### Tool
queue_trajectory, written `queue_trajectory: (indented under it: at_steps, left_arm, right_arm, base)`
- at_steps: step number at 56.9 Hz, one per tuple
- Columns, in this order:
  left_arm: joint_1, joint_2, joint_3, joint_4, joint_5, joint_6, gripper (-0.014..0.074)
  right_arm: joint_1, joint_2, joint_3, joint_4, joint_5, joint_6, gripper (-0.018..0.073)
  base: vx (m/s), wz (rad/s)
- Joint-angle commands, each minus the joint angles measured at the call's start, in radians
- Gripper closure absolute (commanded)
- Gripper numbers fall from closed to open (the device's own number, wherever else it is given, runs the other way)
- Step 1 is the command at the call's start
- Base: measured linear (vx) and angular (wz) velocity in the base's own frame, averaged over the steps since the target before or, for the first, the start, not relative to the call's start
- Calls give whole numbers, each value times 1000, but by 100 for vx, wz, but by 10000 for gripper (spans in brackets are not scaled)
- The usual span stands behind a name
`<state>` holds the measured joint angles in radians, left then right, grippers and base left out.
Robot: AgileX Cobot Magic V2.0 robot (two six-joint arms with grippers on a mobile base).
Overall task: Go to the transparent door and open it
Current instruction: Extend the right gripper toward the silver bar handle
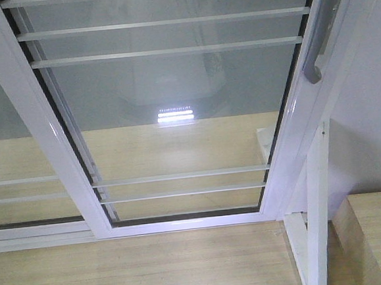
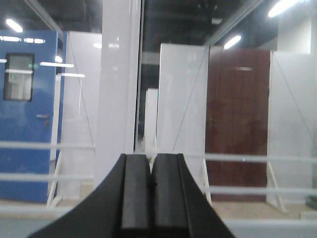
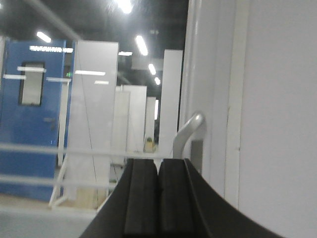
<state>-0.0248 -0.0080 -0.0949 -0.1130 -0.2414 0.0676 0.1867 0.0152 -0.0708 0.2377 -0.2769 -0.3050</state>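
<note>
The transparent door (image 1: pixel 175 111) fills the front view: a white-framed glass panel crossed by thin white bars, close ahead of me. Its curved grey pull handle (image 1: pixel 317 43) sits on the right stile, at the upper right. In the right wrist view that handle (image 3: pixel 189 130) curves just above and right of my right gripper (image 3: pixel 158 163), which is shut with nothing in it and stands apart from the handle. My left gripper (image 2: pixel 151 158) is shut and empty too, facing the glass with its white bars (image 2: pixel 247 158). Neither gripper shows in the front view.
A second barred glass panel (image 1: pixel 14 169) without a handle overlaps on the left. A white outer frame post (image 1: pixel 318 218) stands at the lower right beside a wooden surface (image 1: pixel 379 233). Pale wood floor (image 1: pixel 141 268) lies before the door track. Blue and brown doors show through the glass.
</note>
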Motion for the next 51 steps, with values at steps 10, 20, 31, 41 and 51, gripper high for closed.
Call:
queue_trajectory:
  at_steps: [10, 20, 31, 41, 51]
  left_arm:
    - [-4, 308, -395, 53, -66, -15, 603]
    - [-5, 651, -692, 48, 57, -33, 603]
    - [-5, 871, -875, 48, 91, -50, 603]
    - [-5, 919, -897, 48, 70, -50, 603]
    - [-5, 920, -897, 48, 104, -47, 592]
  right_arm:
    - [-3, 333, -430, 182, -50, -245, 565]
    - [-3, 637, -732, 174, 100, -321, 565]
    - [-3, 880, -909, 177, 170, -335, 565]
    - [-3, 967, -923, 178, 196, -319, 565]
    - [-3, 964, -923, 181, 214, -309, 554]
  base:
    - [0, 0]
    - [0, 0]
    - [0, 0]
    - [0, 0]
    - [0, 0]
